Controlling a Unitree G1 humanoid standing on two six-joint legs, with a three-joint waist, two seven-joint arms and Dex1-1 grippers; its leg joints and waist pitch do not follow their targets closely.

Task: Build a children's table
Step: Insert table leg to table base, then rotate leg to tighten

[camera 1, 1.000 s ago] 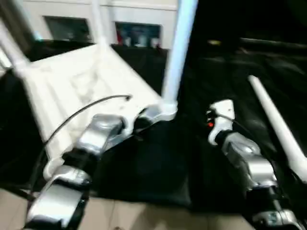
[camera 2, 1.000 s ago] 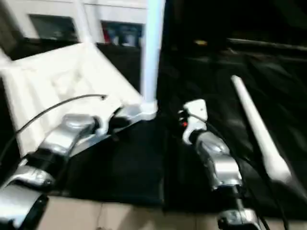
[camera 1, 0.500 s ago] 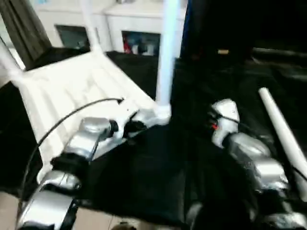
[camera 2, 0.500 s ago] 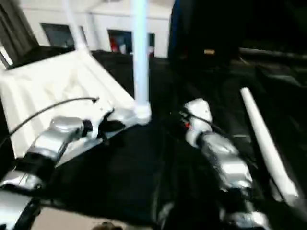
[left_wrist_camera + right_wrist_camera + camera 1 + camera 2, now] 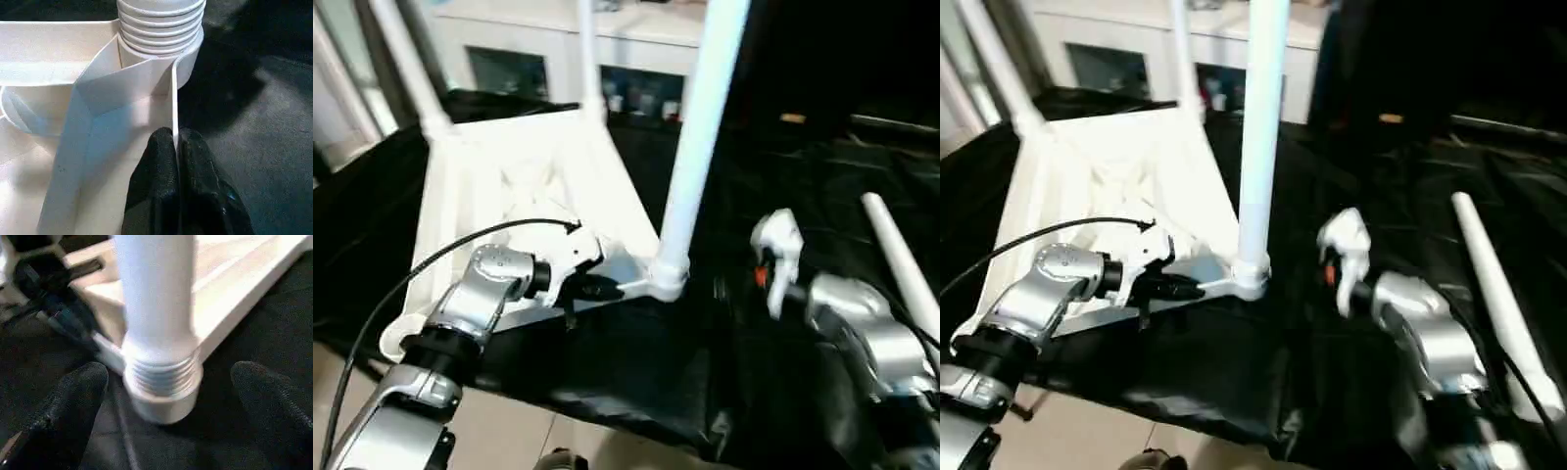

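The children's table top (image 5: 509, 176) lies upside down on the black-draped work table, ribbed underside up. Three white legs stand in its corner sockets; the nearest leg (image 5: 700, 147) rises from the near right socket (image 5: 668, 279). My left gripper (image 5: 176, 142) is shut on the thin rim of the top just beside that socket. My right gripper (image 5: 168, 374) is open, with one black finger (image 5: 73, 401) on each side of the leg's threaded base (image 5: 164, 374) and not touching it. A fourth leg (image 5: 901, 264) lies loose on the cloth at the right.
The black cloth (image 5: 636, 372) hangs over the work table's front edge, with pale floor (image 5: 509, 436) below. White cabinets (image 5: 636, 59) stand behind the table. A black cable (image 5: 440, 259) loops over my left forearm.
The head camera has shifted and tilted, so the whole picture has moved. My left gripper keeps its hold on the rim. My right arm stays beside the near leg.
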